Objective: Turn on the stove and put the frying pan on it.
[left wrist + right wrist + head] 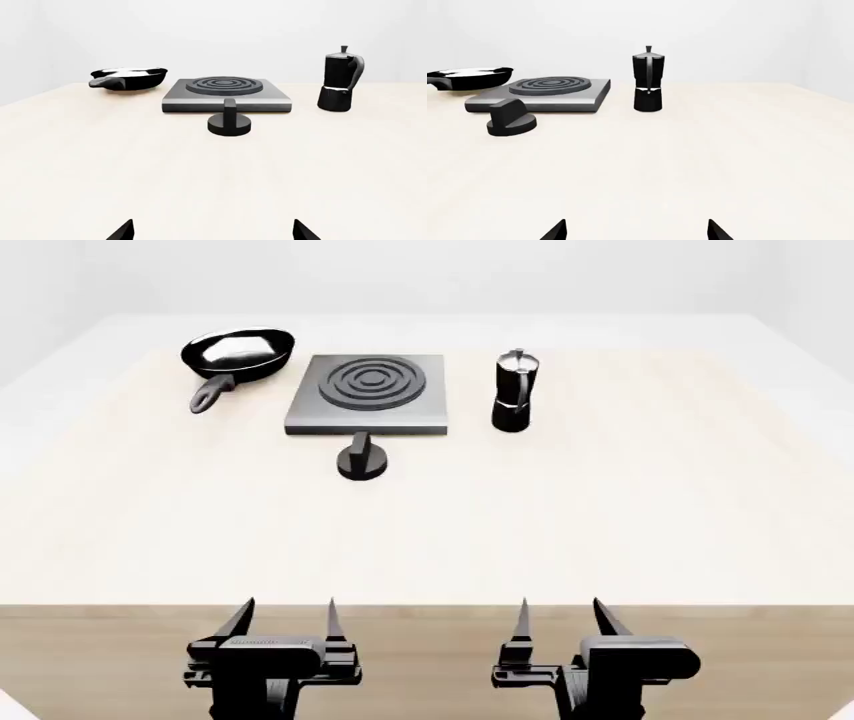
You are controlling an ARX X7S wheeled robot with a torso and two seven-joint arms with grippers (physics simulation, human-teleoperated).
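Note:
The dark grey stove (367,392) with ring burner lies at the table's far middle; it also shows in the left wrist view (227,93) and right wrist view (540,93). Its round black knob (362,457) stands just in front of it (229,120) (510,120). The glossy black frying pan (238,353) sits left of the stove, handle toward me (130,79) (468,78). My left gripper (284,618) (213,231) and right gripper (561,615) (636,231) are open, empty, at the near table edge, far from everything.
A tall black-and-silver moka pot (513,390) stands right of the stove (339,79) (647,80). The pale table (641,510) reaches wide between the grippers and the objects.

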